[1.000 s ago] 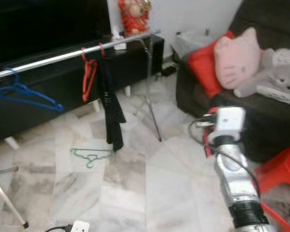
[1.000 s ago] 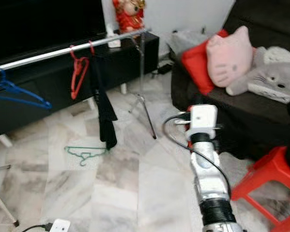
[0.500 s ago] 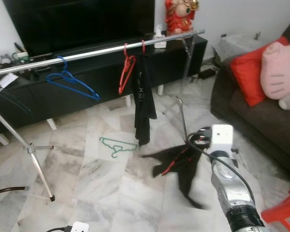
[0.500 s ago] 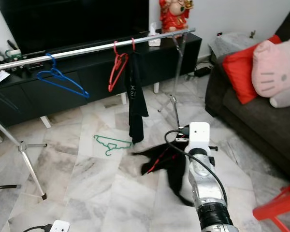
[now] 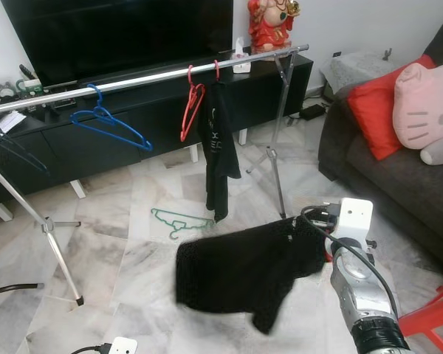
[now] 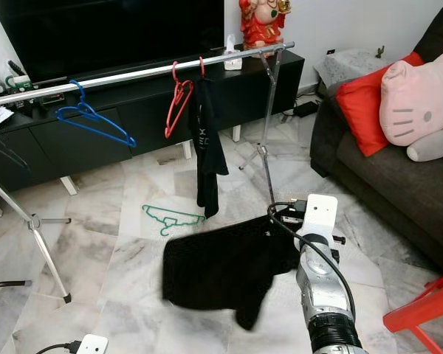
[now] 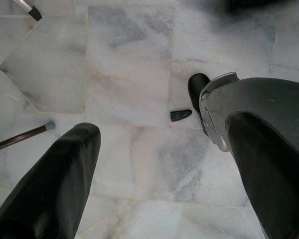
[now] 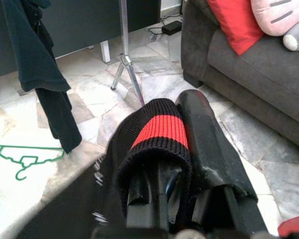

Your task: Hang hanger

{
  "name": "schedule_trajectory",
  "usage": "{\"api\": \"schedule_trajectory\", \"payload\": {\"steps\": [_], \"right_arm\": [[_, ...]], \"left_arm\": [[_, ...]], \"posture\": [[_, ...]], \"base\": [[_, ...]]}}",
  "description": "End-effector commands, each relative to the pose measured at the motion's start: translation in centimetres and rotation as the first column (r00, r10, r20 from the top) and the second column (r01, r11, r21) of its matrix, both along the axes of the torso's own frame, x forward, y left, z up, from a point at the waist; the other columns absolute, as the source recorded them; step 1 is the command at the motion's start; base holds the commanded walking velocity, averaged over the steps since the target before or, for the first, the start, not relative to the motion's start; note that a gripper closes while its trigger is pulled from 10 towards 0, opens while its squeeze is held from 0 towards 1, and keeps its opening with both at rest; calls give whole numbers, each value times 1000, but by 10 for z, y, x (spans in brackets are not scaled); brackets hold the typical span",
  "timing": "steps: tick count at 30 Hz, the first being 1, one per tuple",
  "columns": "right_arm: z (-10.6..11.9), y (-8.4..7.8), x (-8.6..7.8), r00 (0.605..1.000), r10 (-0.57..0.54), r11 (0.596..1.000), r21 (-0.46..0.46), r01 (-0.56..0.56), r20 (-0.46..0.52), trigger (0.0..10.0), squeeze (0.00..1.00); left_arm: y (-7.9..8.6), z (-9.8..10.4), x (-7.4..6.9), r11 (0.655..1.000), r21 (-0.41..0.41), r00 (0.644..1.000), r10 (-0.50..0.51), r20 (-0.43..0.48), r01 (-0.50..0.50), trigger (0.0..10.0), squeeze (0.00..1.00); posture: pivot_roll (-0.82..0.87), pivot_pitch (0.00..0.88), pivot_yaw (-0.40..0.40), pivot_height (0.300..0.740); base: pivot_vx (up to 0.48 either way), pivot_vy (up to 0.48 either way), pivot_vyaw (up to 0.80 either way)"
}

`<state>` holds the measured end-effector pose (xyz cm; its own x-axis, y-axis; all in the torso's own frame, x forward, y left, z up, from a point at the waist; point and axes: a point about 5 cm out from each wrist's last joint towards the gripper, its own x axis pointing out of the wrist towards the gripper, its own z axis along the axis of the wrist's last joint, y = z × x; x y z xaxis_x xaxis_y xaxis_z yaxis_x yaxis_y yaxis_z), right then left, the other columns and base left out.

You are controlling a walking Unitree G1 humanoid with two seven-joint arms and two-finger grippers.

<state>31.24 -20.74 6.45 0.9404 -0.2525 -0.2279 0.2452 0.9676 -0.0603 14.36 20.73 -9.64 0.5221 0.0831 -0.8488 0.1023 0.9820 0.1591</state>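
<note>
Right gripper (image 8: 184, 164), lower centre of the right wrist view: its two black fingers lie close together, clenched on the black knit garment with a red-striped cuff (image 8: 159, 132), whose ribbed hem is folded over one finger. In the head views the silver right arm (image 6: 321, 273) rises from the lower right of the frame, and the garment (image 5: 244, 269) spreads out leftward from it as a dark, slightly blurred sheet above the white marble floor (image 5: 125, 251). I cannot tell whether a hanger is inside the garment. Just beyond the garment, centre-left of the frame, a thin green wire hanger (image 5: 179, 221) lies flat on the floor. Above it, across the upper half, a long silver clothes rail on tripod legs (image 5: 148, 77) carries a blue plastic hanger (image 5: 107, 127) at left, a red hanger (image 5: 193, 110) near the middle, and, just beside that, a dark garment hanging straight down (image 5: 218, 151). Behind the rail stands a low black TV cabinet (image 6: 133, 110) with a red figurine (image 5: 272, 23) on top, upper centre. At the right edge are a dark sofa (image 5: 369, 177), a red cushion (image 5: 376, 110), a pink cat-face pillow (image 5: 428, 103) and, in the lower right corner, a red plastic stool (image 6: 428, 310). Left gripper (image 7: 159, 159): fingers (image 7: 60, 179) spread wide apart, released, pointing down at bare marble tiles, with the robot's grey foot (image 7: 254, 109) beneath.
</note>
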Motion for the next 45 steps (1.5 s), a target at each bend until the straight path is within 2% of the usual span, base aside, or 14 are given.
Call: {"api": "schedule_trajectory", "payload": {"steps": [1,7,16,20,37,45], "right_arm": [[8,3,5,999,7,1000,3,-7,42,10000,0],[7,5,5,999,22,1000,-4,-22,37,10000,0],[8,6,5,998,44,998,-40,-42,44,10000,0],[8,8,5,998,43,999,-8,-43,50,10000,0],[5,12,6,996,89,996,-28,-88,32,10000,0],[-1,11,2,997,82,996,-24,-81,10,10000,0]], "left_arm": [[0,-2,-5,1000,-11,1000,12,-19,-12,10000,0],[0,-2,-6,1000,-18,1000,12,-19,-12,10000,0],[-1,-3,-7,1000,-19,1000,6,-23,-7,10000,0],[-1,-3,-7,1000,-21,1000,0,-23,0,10000,0],[-1,-3,-7,1000,-19,1000,-5,-23,4,10000,0],[-2,-3,-7,1000,-19,1000,9,-21,-10,10000,0]], "posture": [[-80,19,9,740],[-79,12,9,740],[-79,0,5,740],[-82,0,6,740],[-77,0,-1,740],[-75,7,-7,740]], "base": [[0,0,0],[0,0,0],[258,0,89],[277,0,600],[287,0,0],[289,0,407]]}}
